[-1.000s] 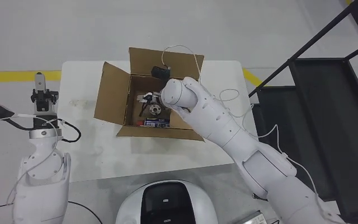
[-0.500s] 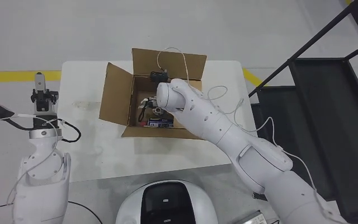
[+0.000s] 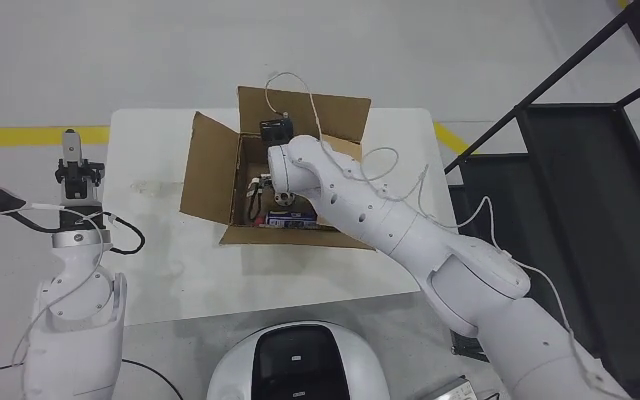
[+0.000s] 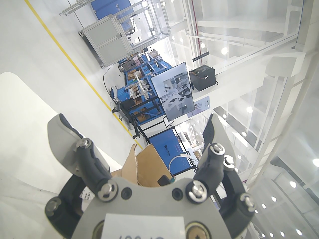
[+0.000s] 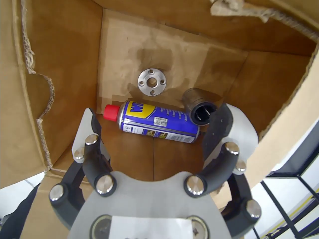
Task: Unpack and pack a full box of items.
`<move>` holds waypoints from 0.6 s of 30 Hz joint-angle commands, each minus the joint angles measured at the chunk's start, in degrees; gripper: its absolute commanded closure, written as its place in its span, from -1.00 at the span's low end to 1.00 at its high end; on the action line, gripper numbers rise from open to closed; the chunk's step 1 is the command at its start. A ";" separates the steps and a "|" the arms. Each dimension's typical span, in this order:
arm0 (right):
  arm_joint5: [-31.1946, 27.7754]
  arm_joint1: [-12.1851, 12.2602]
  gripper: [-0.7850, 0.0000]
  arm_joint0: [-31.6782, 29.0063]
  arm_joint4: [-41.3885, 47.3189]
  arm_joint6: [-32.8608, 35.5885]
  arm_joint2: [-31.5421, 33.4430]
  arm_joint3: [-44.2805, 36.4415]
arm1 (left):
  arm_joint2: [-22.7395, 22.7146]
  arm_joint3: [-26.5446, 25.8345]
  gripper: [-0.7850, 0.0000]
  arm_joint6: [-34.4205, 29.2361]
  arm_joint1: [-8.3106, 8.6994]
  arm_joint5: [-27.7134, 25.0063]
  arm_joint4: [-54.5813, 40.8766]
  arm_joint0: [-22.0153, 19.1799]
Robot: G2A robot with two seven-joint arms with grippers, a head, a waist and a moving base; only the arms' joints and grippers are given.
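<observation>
An open cardboard box (image 3: pixel 212 170) stands on the white table (image 3: pixel 150 260). My right arm bends down into it from above. In the right wrist view my right gripper (image 5: pixel 155 115) hangs open inside the box (image 5: pixel 62 63), just over a blue spray can (image 5: pixel 159 123) with a red cap that lies on the floor of the box. A round metal flange (image 5: pixel 150 82) lies beyond the can, and a dark cylinder bearing (image 5: pixel 198 108) leans beside it near one fingertip. My left gripper (image 3: pixel 76 172) is open and empty at the table's left edge, far from the box.
A black metal stair frame (image 3: pixel 540 170) stands right of the table. A faint smudge is on the table left of the box. The box flaps stand up around the opening, one with a torn edge (image 5: pixel 239 3).
My right arm's wrist has swung left and deeper over the box opening. The box has shifted a little to the right. The left arm has stayed still.
</observation>
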 commanded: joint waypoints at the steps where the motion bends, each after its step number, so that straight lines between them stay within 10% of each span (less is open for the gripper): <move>1: -0.34 0.48 -1.00 -0.09 -1.89 0.36 0.15 -0.13 | 0.00 0.00 -1.00 0.00 0.00 0.00 0.00 0.00; 18: -3.29 5.88 -1.00 -4.58 -14.11 3.32 11.67 -5.25 | 0.00 0.00 -1.00 0.00 0.00 0.00 0.00 0.00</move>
